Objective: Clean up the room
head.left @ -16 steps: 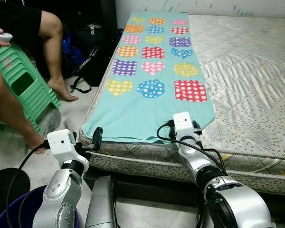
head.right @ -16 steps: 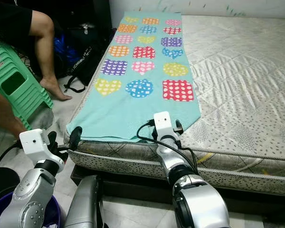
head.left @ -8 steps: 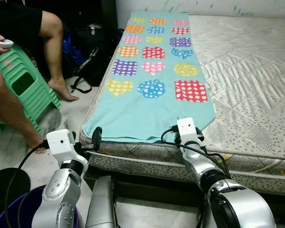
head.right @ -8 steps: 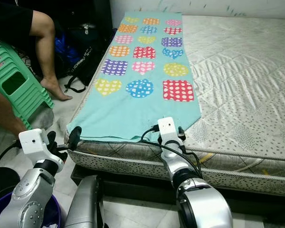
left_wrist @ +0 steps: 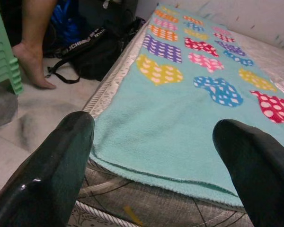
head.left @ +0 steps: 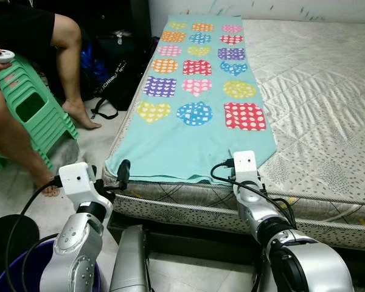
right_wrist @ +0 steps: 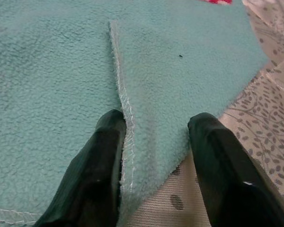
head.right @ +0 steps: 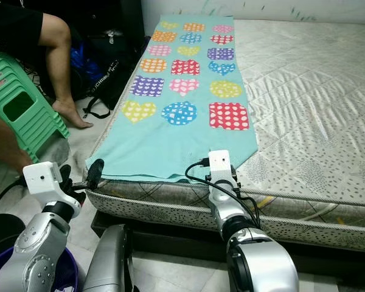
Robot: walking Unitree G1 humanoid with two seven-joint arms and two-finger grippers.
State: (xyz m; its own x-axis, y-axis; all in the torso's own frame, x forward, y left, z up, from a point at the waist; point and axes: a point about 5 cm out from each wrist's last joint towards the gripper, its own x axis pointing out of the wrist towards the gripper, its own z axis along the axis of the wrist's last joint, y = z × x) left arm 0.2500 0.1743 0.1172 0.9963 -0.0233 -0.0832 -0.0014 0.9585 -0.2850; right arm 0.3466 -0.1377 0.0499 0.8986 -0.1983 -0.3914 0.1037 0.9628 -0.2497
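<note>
A teal blanket (head.left: 194,131) patterned with coloured hearts and squares lies flat along the left side of a bare mattress (head.left: 328,91). My left gripper (left_wrist: 156,130) is open, hovering just off the blanket's near left corner at the mattress edge. My right gripper (right_wrist: 158,120) is open at the blanket's near right corner. Its fingers (right_wrist: 106,156) rest on the fleece, one on each side of a folded-over flap (right_wrist: 180,71). In the eye views the right wrist's white camera block (head.left: 243,164) hides those fingers.
A person sits at the left on stacked green stools (head.left: 30,103), legs and bare feet on the floor. A black bag (head.left: 112,73) lies beside the bed. A purple bucket (head.left: 12,274) stands by my left arm. The mattress edge (head.left: 328,207) runs across in front of me.
My right wrist has slid a little to the right and nearer along the blanket's front edge. The left arm has barely moved. The person's hand shifted slightly.
</note>
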